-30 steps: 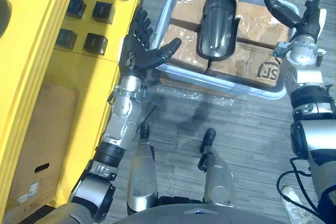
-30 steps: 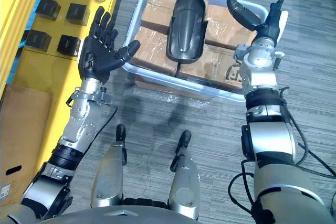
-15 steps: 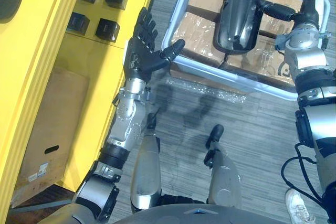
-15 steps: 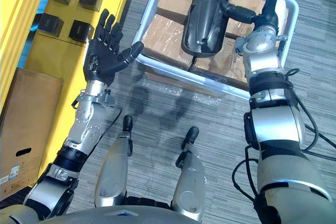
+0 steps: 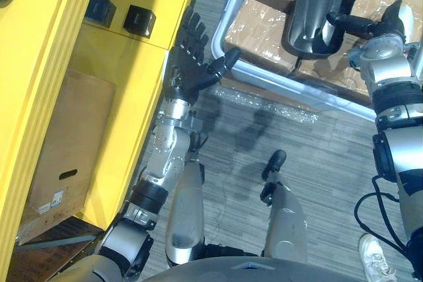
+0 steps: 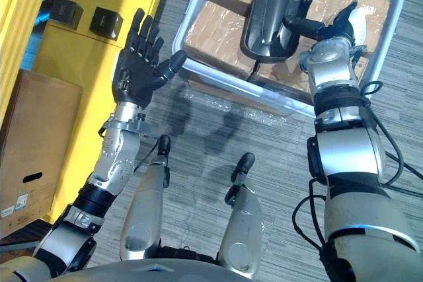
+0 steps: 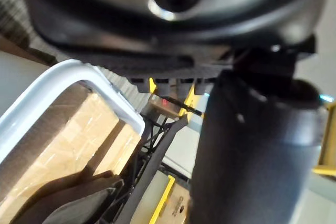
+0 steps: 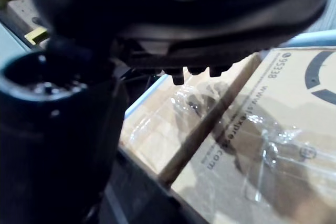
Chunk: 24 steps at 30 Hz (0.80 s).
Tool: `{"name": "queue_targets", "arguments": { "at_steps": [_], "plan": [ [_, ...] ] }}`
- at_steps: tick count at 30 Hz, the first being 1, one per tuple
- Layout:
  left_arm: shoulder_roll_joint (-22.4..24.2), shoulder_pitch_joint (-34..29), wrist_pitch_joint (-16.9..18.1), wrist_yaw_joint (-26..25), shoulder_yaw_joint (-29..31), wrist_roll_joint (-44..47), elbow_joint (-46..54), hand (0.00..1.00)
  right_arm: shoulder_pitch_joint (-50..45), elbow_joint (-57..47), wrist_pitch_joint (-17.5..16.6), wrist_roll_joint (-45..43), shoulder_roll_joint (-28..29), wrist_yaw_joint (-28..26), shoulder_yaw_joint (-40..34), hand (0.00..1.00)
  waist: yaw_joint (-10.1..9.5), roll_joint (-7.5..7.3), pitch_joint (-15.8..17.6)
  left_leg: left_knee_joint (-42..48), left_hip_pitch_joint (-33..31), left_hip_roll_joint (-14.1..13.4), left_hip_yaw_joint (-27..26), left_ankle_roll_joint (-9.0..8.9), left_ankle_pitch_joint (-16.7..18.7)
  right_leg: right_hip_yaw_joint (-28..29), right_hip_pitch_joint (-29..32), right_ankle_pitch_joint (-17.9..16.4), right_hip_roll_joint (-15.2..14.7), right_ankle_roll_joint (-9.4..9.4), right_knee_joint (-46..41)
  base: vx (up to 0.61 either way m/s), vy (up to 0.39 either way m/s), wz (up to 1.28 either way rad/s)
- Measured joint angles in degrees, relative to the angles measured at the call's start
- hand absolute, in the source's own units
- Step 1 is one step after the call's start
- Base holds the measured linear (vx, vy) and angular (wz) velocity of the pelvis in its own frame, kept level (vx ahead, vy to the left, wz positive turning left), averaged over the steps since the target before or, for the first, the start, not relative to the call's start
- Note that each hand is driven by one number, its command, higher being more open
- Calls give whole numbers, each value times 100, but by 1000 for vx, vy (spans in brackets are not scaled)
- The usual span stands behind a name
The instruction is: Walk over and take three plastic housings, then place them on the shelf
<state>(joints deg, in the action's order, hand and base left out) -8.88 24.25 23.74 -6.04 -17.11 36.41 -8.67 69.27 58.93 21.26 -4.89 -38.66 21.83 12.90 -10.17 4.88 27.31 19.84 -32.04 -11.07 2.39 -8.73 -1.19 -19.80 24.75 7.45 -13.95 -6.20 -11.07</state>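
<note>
Grey striped floor [image 5: 264, 123] below, with a yellow shelf [image 5: 66, 51] along the left carrying small black boxes [image 5: 139, 19]. Stood over a pale bin [image 7: 113, 97] packed with film-wrapped cardboard boxes [image 6: 215, 31], and found one black plastic housing [image 6: 274, 4] lying on top of them, its long axis running away from the body with a slight lean. Found the right hand [image 6: 334, 31] just beside the housing's right flank, fingers straight and relaxed, thumb stretched across to touch its edge, nothing held yet. Found the left hand [image 5: 192, 64] raised outside the bin's near left corner, fingers spread wide, thumb aimed toward the rim, well apart from the housing. Judged the right hand much the nearer. Judged a grasp across the housing's narrow width the likely move, since the housing lay to that hand's left, with the left hand perhaps closing on the opposite flank.
</note>
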Motion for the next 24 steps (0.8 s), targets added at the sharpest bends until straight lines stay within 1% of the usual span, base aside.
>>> {"name": "queue_targets", "arguments": {
  "at_steps": [1, 3, 5, 7, 8, 10, 11, 13, 15, 17, 19, 20, 23, 24],
  "plan": [
    [7, -3, 0, 0, -8, 2, 0, 100, 2, 0, 21, 0, -2, 15, -3, 0, -46, 8, 4, 1, -27, 0, 5, 0, -1, -5, 21, 0, 0, 0, -1, 0, 0, 0],
    [25, -5, 0, 2, -10, 0, 0, 100, 6, 0, 85, 1, -2, 21, -4, 0, -70, 38, 10, 8, -95, 14, 65, 1, -5, -60, 42, -1, -3, 0, 0, 21, -11, 11],
    [53, -8, 1, 3, -5, 30, 0, 100, 18, 1, 143, 30, -27, 155, -2, 0, -114, 45, 7, 28, -200, 32, 117, 2, -8, -95, 109, 0, -10, 0, -2, 21, -6, 11],
    [152, -28, 1, 28, -6, 230, -2, 100, 41, 5, 239, 289, -335, 356, 4, 0, -221, 130, 49, 116, -344, 65, 210, 6, -5, -185, 141, 0, -34, -1, -20, 15, 4, 17],
    [149, -44, 1, 43, -4, 258, -2, 100, 55, 8, 267, 294, -436, 389, 5, 0, -233, 145, 56, 118, -364, 73, 224, 7, -5, -198, 154, 0, -41, -2, -32, 1, 6, 13],
    [122, -282, 1, 142, 39, 400, -2, 100, 160, 106, 360, 303, -713, 416, 15, 0, -330, 191, 77, 122, -388, 104, 236, 17, -9, -214, 196, -17, -79, -6, -87, -3, 1, 2],
    [120, -371, 1, 184, 47, 400, -1, 100, 159, 110, 383, 357, -769, 417, 21, 0, -347, 209, 84, 122, -389, 111, 239, 19, -9, -215, 197, -20, -85, -8, -88, -6, 0, 5],
    [111, -739, -2, 349, 56, 408, -1, 100, 157, 125, 440, 452, -945, 451, 89, 0, -365, 302, 90, 129, -451, 138, 299, 35, -20, -281, 205, -26, -101, -10, -90, -8, -3, 11],
    [93, -1034, -6, 462, 52, 472, -1, 100, 136, 165, 446, 447, -1013, 440, 135, 0, -380, 319, 86, 129, -484, 145, 353, 35, -22, -336, 204, -31, -99, -7, -90, -4, -9, 12],
    [65, -1260, -10, 552, 32, 634, -1, 100, 104, 280, 506, 432, -1019, 317, 138, 0, -404, 320, 86, 129, -487, 146, 377, 36, -25, -363, 188, -38, -96, -3, -92, 5, -10, 8],
    [4, -1431, -10, 697, -7, 839, 0, 100, -59, 405, 539, 429, -1021, 166, 182, 0, -512, 361, 79, 143, -484, 153, 413, 39, -31, -408, 145, -40, -95, -2, -89, 8, -10, 8],
    [-4, -1474, -9, 727, -5, 870, 0, 100, -122, 424, 526, 418, -1019, 114, 185, 0, -537, 375, 75, 146, -481, 154, 425, 39, -32, -425, 125, -41, -94, -2, -85, 6, -9, 12],
    [-60, -1611, -3, 798, -3, 1059, 18, 100, -194, 428, 272, 408, -1015, 68, 186, 0, -587, 404, 71, 165, -432, 175, 506, 45, -38, -507, -14, -43, -92, 1, -60, -6, -3, 12],
    [-63, -1630, -2, 800, -3, 1059, 18, 100, -195, 433, 259, 412, -1021, 61, 186, 0, -591, 404, 71, 169, -410, 178, 525, 45, -37, -527, -58, -44, -88, 1, -52, -11, -2, 15]
  ]
}}
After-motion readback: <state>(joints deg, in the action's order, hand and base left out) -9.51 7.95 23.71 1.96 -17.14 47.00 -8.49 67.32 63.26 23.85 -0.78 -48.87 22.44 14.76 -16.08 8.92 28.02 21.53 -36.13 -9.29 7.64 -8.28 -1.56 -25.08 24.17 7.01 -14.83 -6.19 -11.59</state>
